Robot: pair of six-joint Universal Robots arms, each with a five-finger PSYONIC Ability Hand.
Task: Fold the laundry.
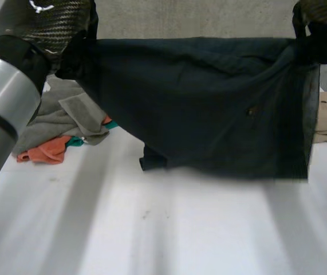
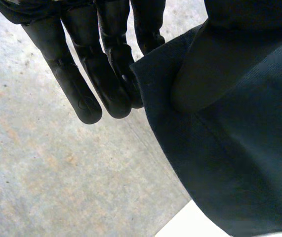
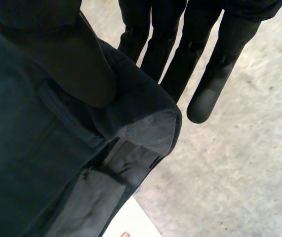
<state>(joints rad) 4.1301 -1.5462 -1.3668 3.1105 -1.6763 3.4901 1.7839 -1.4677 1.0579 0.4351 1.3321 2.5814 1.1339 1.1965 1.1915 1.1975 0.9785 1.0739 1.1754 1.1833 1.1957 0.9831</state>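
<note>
Left hand upper left and right hand upper right hold a dark shirt stretched over the counter. Left wrist — thumb pinches a corner against the fingers. Right wrist — same pinch. Next, likely: lower it flat.

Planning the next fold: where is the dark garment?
In the head view, the dark garment hangs over the table, left hand and right hand pinching its top corners.
</note>
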